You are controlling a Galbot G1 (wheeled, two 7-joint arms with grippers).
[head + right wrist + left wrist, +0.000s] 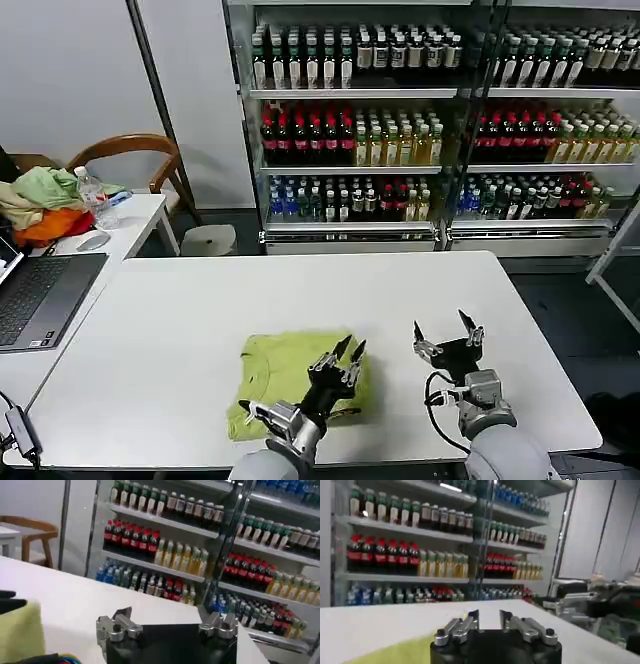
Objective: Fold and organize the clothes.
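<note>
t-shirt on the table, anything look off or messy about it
Nothing stands out. The lime T-shirt lies folded into a compact, roughly square bundle on the white table. The left gripper hovers open over it; the right gripper is open beside it.
</note>
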